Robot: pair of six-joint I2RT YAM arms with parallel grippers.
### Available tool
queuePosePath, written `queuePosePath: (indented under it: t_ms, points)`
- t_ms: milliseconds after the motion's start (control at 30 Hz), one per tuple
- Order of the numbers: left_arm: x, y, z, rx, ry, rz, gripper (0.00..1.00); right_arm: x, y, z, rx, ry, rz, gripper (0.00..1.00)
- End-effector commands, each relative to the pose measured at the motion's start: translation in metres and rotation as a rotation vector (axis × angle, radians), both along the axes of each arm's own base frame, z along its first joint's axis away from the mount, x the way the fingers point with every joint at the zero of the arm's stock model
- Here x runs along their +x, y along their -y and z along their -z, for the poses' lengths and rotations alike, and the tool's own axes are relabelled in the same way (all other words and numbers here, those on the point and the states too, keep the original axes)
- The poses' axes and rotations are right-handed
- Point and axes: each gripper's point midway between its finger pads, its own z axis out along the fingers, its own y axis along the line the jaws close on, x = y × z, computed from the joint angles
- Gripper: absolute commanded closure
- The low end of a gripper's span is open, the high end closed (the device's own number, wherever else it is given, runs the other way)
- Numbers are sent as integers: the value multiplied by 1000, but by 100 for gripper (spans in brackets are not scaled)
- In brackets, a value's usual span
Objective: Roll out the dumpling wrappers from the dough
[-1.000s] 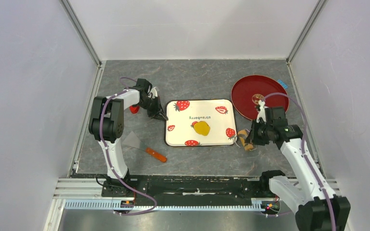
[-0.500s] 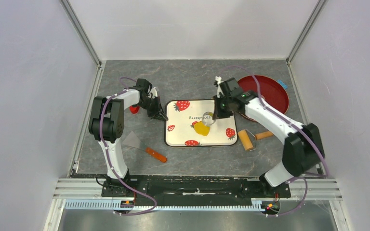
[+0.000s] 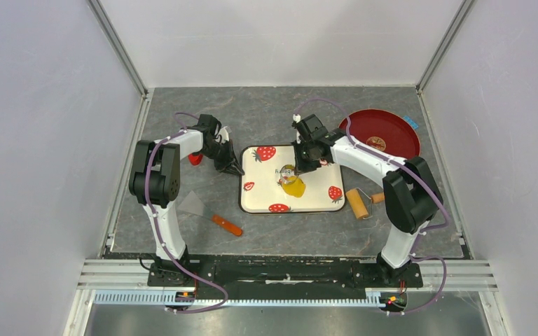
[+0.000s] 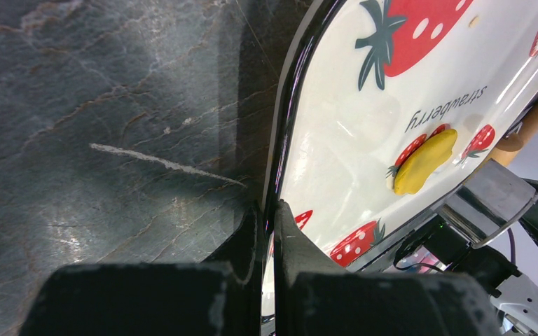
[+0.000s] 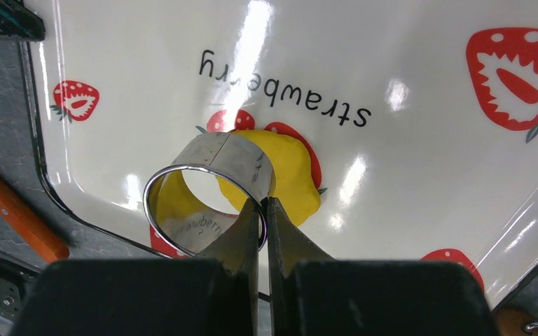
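Right claw (image 5: pixel 263 210): clamped on ring cutter (image 5: pixel 231 157) wall, over dough (image 5: pixel 291 175), 11 o'clock edge. Left claw (image 4: pixel 270 217): pinching tray (image 4: pixel 287 119) rim, 9 o'clock side.

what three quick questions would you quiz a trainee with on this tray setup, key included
1. Fill in: the left gripper pinches the ___ of the strawberry tray.
2. True or false: the right gripper is shut on the wall of the metal ring cutter.
3. Where does the wooden roller lie?
A. on the strawberry tray
B. on the table, right of the tray
C. on the red plate

Key: 1 rim; 2 true; 3 B
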Motion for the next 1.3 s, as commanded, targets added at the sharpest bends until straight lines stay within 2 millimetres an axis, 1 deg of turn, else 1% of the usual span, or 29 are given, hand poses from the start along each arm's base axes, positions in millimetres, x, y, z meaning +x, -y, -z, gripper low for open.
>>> queuePosePath:
  t_ms: [0, 167, 333, 567, 900, 1267]
  points:
    - [-5, 0, 18, 32, -24, 23, 98, 5, 4, -3, -4, 41, 34, 100]
    - [-5, 0, 19, 34, -25, 23, 98, 0, 7, 4, -16, 23, 31, 100]
    - [-5, 0, 19, 34, -25, 23, 98, -2, 12, 5, -35, 26, 37, 100]
    - [-5, 0, 19, 35, -25, 24, 98, -5, 15, 15, -52, 5, 35, 100]
    - [-5, 0, 18, 34, -23, 25, 98, -9, 17, 18, -55, 0, 32, 100]
    - [-5, 0, 19, 35, -25, 27, 98, -13, 17, 25, -56, -15, 25, 100]
